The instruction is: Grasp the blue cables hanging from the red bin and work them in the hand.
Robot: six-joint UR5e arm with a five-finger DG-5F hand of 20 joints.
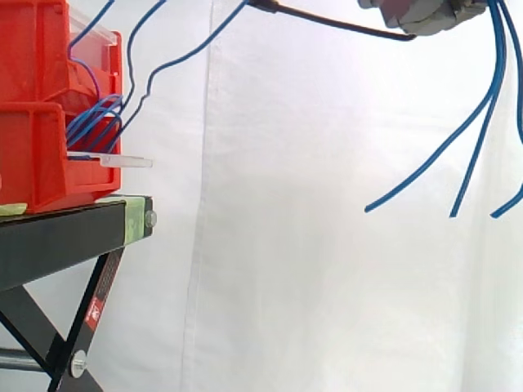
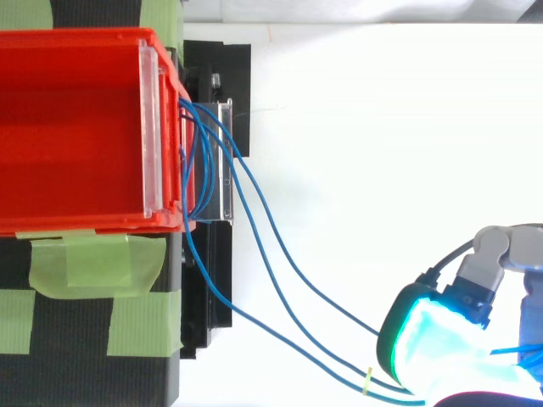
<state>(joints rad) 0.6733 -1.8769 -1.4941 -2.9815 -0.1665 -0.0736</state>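
Top view: at five o'clock, the hand (image 2: 441,339) seems clamped on the blue cables (image 1: 498,57) running from the red bin (image 2: 85,38) at nine o'clock.

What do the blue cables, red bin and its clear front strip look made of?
Blue cables: probably plastic-jacketed wire, smooth, hanging in soft curves. Red bin: moulded plastic, slight gloss, formed rim. Clear strip: transparent plastic, apparently; bin shows through.

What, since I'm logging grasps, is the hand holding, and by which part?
The blue cables, gripped partway along their length: they rise from the red bin to the hand, and their free ends dangle below it.
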